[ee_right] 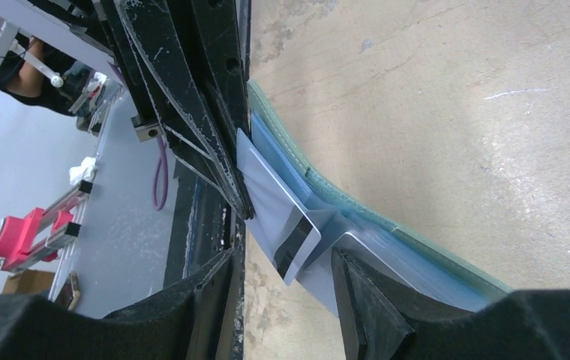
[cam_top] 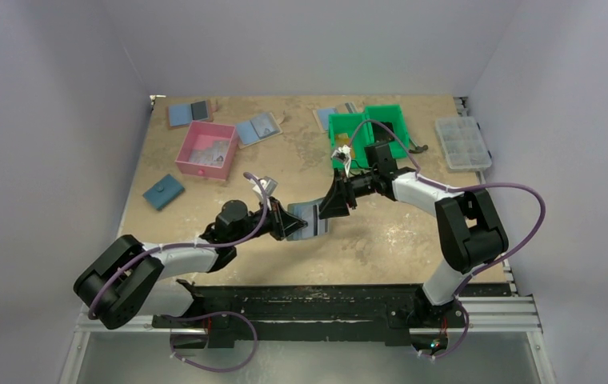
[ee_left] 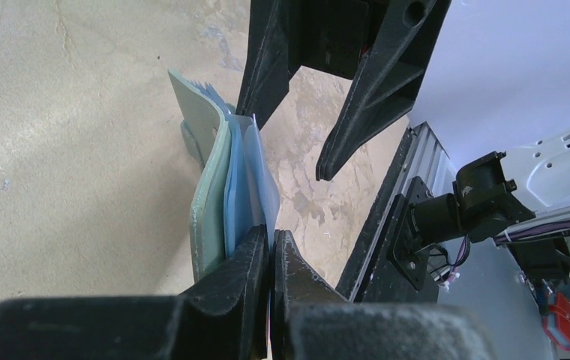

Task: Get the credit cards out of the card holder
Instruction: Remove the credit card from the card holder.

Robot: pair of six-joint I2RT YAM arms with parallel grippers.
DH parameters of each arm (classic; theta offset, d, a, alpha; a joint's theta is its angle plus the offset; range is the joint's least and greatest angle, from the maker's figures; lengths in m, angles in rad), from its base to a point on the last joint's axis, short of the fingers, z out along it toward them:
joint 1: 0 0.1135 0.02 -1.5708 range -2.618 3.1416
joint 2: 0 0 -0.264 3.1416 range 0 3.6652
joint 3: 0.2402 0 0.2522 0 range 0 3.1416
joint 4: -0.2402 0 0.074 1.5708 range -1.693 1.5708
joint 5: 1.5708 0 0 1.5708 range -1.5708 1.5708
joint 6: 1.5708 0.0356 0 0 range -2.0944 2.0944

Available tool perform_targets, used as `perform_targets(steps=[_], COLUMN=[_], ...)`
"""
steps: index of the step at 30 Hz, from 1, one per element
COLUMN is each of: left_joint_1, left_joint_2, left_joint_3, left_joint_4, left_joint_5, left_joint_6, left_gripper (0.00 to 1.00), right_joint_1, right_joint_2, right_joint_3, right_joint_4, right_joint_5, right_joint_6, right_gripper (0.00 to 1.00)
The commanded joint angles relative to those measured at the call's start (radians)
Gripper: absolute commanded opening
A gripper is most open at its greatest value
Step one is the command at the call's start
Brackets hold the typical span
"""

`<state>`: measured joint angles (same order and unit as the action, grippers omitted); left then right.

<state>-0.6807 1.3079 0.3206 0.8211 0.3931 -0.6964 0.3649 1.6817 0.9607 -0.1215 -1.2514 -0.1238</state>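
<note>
My left tool (ee_left: 271, 251) is pinched shut on the near edge of the card holder (ee_left: 208, 195), biting its pale blue inner leaves. Whether a card's edge sits in that pinch as well, I can't tell. The holder stands on edge out from those fingers, its grey-green skin bowed to one side and the blue leaves lying against it. My right tool (ee_right: 282, 262) faces it from the other end with its jaws apart. A credit card (ee_right: 271, 199) pokes out of the holder into that gap. I see its pale face and a dark stripe near the free end, and neither finger presses on it as far as I can see. On the overhead camera the two tools meet nose to nose over the middle of the desk (cam_top: 301, 168), with the holder between them. Further back sit a green bin (cam_top: 367, 126), a pink bin (cam_top: 198, 170) and a clear compartment box (cam_top: 462, 144) near the right edge. A dark blue wallet (cam_top: 163, 192) lies just in front of the pink bin. Two blue-and-grey folders (cam_top: 189, 113) (cam_top: 258, 128) lie close to the pink bin, toward the far edge.
</note>
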Motion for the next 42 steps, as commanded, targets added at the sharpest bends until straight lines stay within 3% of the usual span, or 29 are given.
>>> perform_targets(steps=[1,13,17,22,25,28,34,40,42], left_joint_1=[0.005,0.006,0.006,0.005,0.008,0.016,0.03,0.043,0.05], left_joint_2=[-0.047,-0.028,-0.017,-0.02,-0.038,-0.063,-0.092,-0.087,-0.085], left_joint_3=[-0.008,-0.016,-0.022,-0.026,-0.023,-0.024,-0.033,-0.054,-0.065], left_joint_4=[0.127,0.228,0.245,0.231,0.173,0.125,0.093,0.111,0.123], left_joint_5=[-0.002,0.016,0.014,-0.007,-0.036,-0.053,-0.042,-0.036,-0.038], left_joint_6=[-0.004,-0.045,-0.053,-0.051,-0.049,-0.056,-0.063,-0.075,-0.082], left_gripper=[0.0,0.0,0.0,0.0,0.02,0.16,0.23,0.18,0.03], right_joint_1=[-0.007,-0.003,-0.002,-0.004,-0.003,-0.005,-0.006,-0.01,-0.012], right_joint_2=[-0.03,-0.024,-0.014,-0.007,-0.011,-0.006,0.002,0.008,0.013], right_joint_3=[-0.01,-0.057,-0.057,-0.054,-0.046,-0.033,-0.033,-0.033,-0.033], right_joint_4=[0.062,0.237,0.255,0.257,0.222,0.172,0.164,0.158,0.155], right_joint_5=[-0.041,-0.119,-0.123,-0.113,-0.089,-0.077,-0.064,-0.048,-0.039], right_joint_6=[0.042,0.23,0.255,0.262,0.229,0.179,0.168,0.164,0.161], right_gripper=[0.56,0.48,0.31,0.0,0.0,0.0,0.0,0.0,0.0])
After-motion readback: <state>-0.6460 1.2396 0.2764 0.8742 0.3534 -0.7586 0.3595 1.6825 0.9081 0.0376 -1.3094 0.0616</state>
